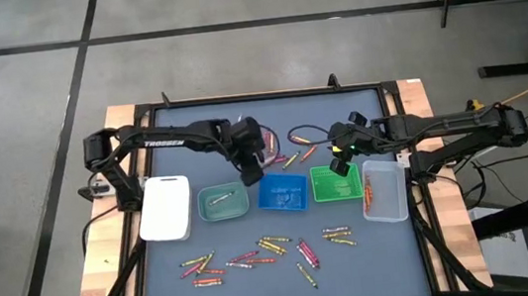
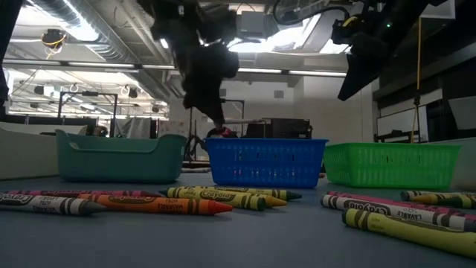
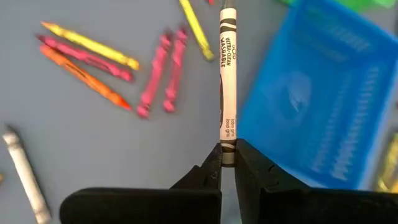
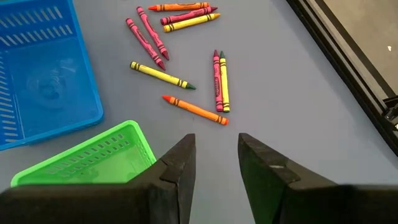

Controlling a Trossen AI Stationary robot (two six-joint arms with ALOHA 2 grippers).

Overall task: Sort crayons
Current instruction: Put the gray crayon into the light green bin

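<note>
Nearest you, loose crayons (image 1: 256,255) lie scattered on the table (image 1: 159,279) in front of a row of trays. Behind them, your left gripper (image 3: 227,163) hangs between the teal tray (image 1: 222,202) and the blue tray (image 1: 283,193), its jaws clamped on the end of a white crayon (image 3: 227,87). Your right gripper (image 4: 216,163) hovers over the green tray (image 1: 335,183), jaws apart and holding nothing. More crayons (image 1: 297,154) lie beyond the trays.
</note>
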